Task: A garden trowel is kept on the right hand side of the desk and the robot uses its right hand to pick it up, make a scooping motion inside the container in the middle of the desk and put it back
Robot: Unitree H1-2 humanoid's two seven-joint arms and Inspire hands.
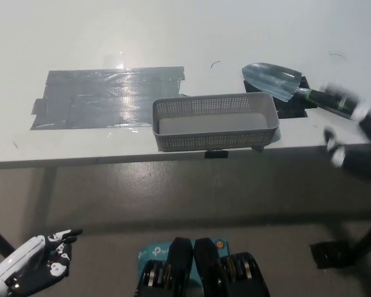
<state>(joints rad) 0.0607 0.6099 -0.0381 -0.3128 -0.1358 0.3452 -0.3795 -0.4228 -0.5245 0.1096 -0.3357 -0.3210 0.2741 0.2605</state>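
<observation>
Right robot hand (pixel 358 133) hovers near trowel (pixel 273 79) beside container (pixel 173 141).

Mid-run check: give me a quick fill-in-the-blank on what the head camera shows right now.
1. The trowel blade is ___ the grey container, not inside.
2. The black right hand is at the trowel's ___ end.
3. The white left hand, low at the picture's left, holds ___.
Missing words: outside; handle; nothing.
</observation>
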